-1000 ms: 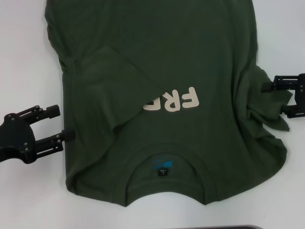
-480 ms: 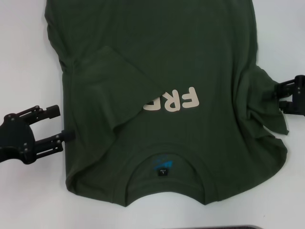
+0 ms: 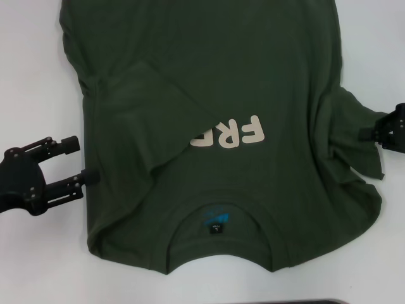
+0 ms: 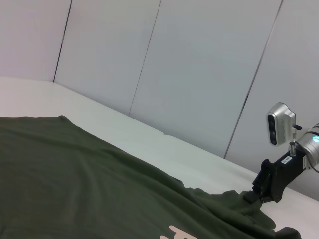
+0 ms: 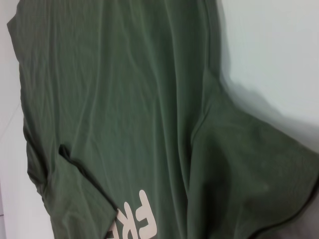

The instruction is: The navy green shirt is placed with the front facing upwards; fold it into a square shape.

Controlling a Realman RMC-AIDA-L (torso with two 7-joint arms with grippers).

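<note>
The navy green shirt (image 3: 253, 76) lies front up on the white table (image 3: 31, 76), its collar (image 3: 218, 218) toward me. One sleeve (image 3: 152, 107) is folded over the chest and covers part of the cream print (image 3: 234, 133). My left gripper (image 3: 79, 161) hovers open above the table just off the shirt's left edge, holding nothing. My right gripper (image 3: 372, 132) sits at the far right, shut on the tip of the crumpled other sleeve (image 3: 354, 139). The left wrist view shows that gripper (image 4: 249, 195) touching the sleeve edge. The right wrist view shows the shirt (image 5: 124, 99) and the raised sleeve (image 5: 259, 164).
White table surface (image 3: 380, 50) surrounds the shirt on both sides. A dark strip (image 3: 297, 301) runs along the near table edge. Grey wall panels (image 4: 199, 74) stand behind the table.
My right gripper's fingers drew together at the sleeve tip and the gripper shifted right toward the frame edge. The left gripper and the shirt body stayed put.
</note>
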